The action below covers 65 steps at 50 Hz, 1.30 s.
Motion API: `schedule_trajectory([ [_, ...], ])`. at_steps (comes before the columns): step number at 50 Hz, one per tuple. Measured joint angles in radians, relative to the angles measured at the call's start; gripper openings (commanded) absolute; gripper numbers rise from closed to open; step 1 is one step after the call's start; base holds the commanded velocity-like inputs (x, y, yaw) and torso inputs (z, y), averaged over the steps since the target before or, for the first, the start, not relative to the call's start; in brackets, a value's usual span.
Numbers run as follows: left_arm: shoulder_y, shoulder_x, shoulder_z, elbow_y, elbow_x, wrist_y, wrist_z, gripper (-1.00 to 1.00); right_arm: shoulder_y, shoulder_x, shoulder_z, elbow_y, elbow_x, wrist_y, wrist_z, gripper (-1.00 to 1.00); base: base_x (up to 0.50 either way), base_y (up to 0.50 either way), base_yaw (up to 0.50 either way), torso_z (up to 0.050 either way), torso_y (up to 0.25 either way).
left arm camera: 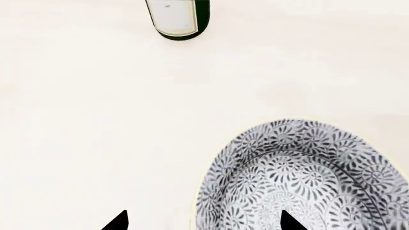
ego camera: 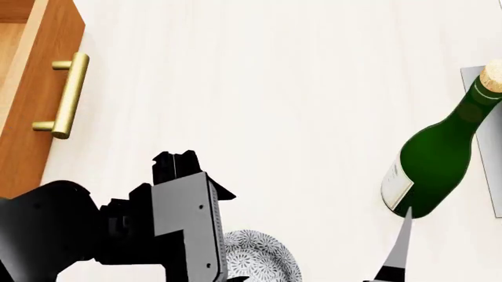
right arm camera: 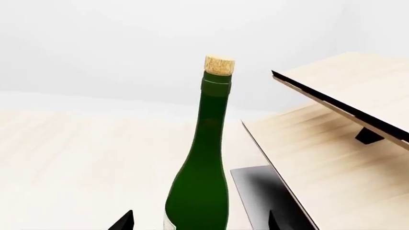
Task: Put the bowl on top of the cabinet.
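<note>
The white bowl (left arm camera: 307, 177) with its grey floral pattern sits on the pale table, and the head view shows the bowl (ego camera: 263, 261) partly hidden under my left arm. My left gripper (left arm camera: 204, 223) is open and hangs right above the bowl's rim, one fingertip over the inside and the other over bare table. It holds nothing. The orange-brown cabinet (ego camera: 32, 100) with a brass handle (ego camera: 64, 94) stands at the far left. My right gripper (right arm camera: 199, 223) is open, its tips either side of the green bottle (right arm camera: 203, 163) without touching it.
The corked green bottle (ego camera: 439, 158) stands at the right, and its base (left arm camera: 177, 19) shows beyond the bowl. A pale wood rack (right arm camera: 332, 139) on a dark grey base (right arm camera: 259, 191) stands just behind the bottle. The cabinet's drawer stands open.
</note>
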Motion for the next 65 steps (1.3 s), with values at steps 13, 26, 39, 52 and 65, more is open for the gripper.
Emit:
schedule_trajectory([
  [13, 0.001, 0.002, 0.028, -0.041, 0.031, 0.045, -0.013, 1.00, -0.002, 0.004, -0.007, 0.002, -0.003, -0.003, 0.002, 1.00, 0.00, 0.00, 0.00, 0.000, 0.000],
  [26, -0.007, 0.002, 0.036, -0.068, 0.002, 0.071, -0.016, 1.00, -0.006, 0.006, -0.012, 0.010, -0.006, -0.013, 0.002, 1.00, 0.00, 0.00, 0.00, 0.000, -0.001],
  [39, -0.010, 0.008, 0.041, -0.120, -0.045, 0.099, -0.017, -1.00, -0.011, 0.010, -0.015, 0.017, -0.007, -0.023, 0.002, 1.00, 0.00, 0.00, 0.00, 0.000, -0.005],
  [52, 0.014, 0.009, 0.053, -0.142, -0.006, 0.149, -0.012, -1.00, -0.012, 0.014, -0.017, 0.016, -0.006, -0.022, 0.006, 1.00, 0.00, 0.00, 0.00, 0.000, -0.003],
  [65, 0.018, 0.000, 0.050, -0.125, 0.025, 0.173, -0.014, -1.00, -0.008, 0.020, -0.019, 0.007, -0.004, -0.013, 0.012, 1.00, 0.00, 0.00, 0.00, 0.000, -0.002],
])
